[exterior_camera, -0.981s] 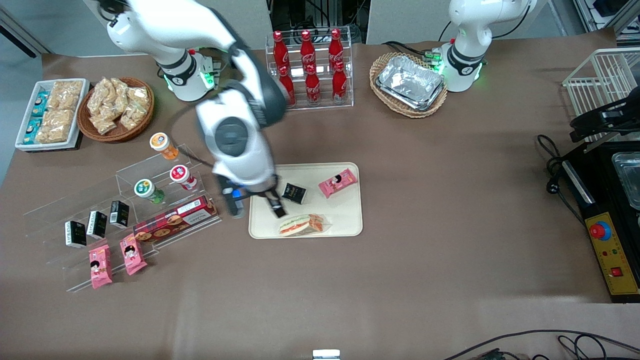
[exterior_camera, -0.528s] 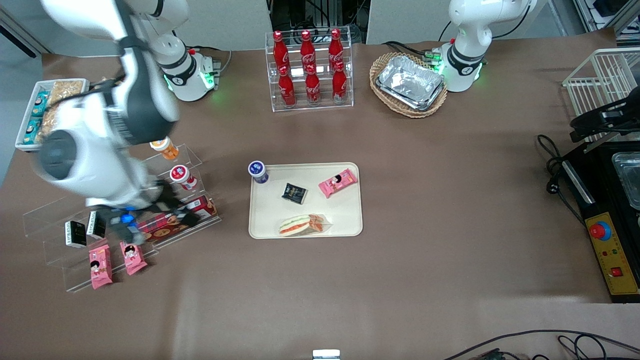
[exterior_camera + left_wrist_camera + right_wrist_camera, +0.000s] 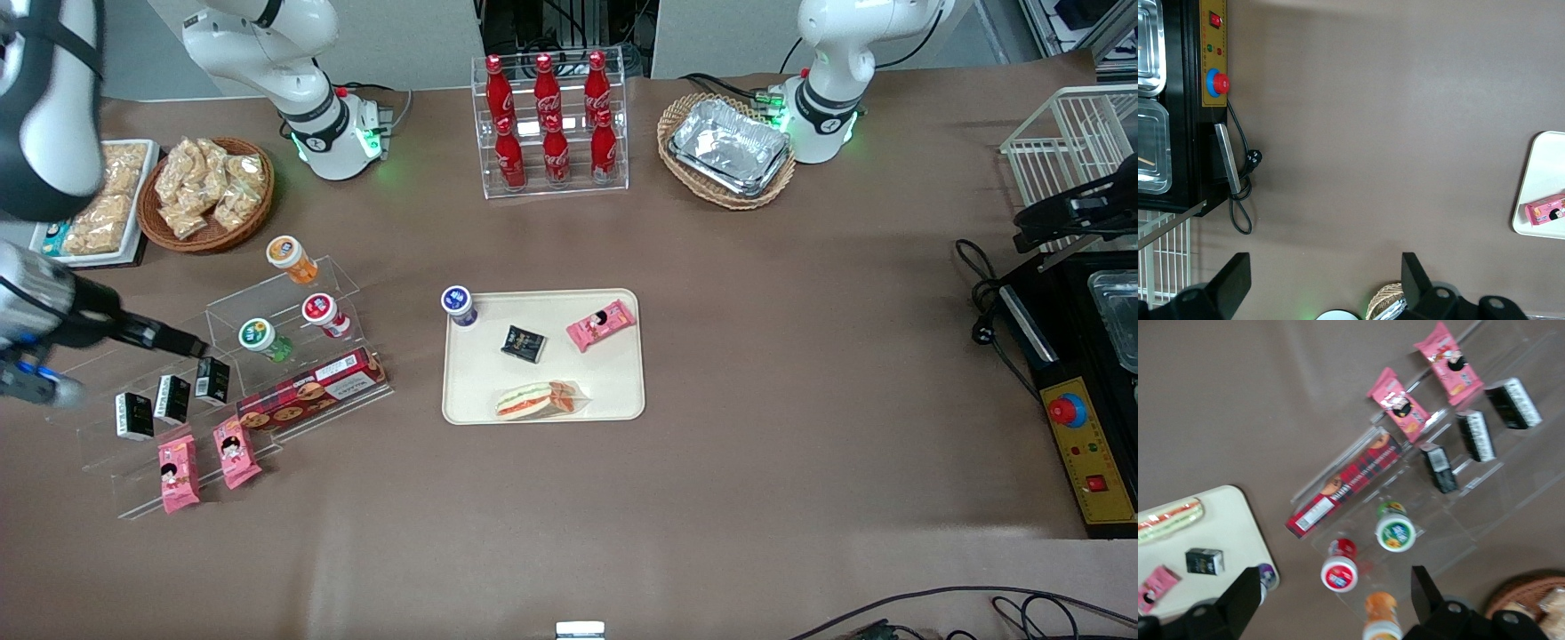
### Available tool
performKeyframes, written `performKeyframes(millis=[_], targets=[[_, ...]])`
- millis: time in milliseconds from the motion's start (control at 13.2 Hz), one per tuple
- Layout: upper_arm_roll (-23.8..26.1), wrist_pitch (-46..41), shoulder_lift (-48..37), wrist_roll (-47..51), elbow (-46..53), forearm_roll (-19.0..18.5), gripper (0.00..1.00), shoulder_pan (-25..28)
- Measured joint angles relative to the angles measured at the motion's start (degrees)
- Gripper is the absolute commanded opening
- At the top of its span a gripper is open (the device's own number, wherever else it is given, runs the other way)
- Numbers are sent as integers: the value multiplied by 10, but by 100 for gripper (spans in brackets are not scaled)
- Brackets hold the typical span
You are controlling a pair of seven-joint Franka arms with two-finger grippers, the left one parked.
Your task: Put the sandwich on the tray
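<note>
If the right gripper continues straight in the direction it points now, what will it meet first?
Probably the red-lidded cup on the clear rack: it shows between the open fingers of the gripper, which hangs above the rack at the working arm's end of the table. Depth is unclear.

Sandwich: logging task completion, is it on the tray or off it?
On: the sandwich lies inside the tray rim; gripper, open, hangs above the display rack.
</note>
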Motion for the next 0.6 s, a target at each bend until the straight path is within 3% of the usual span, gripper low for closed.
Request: performKeyframes(millis=[604], targets=[[-1,-9,-116,-73,-99,-58,100,-5]])
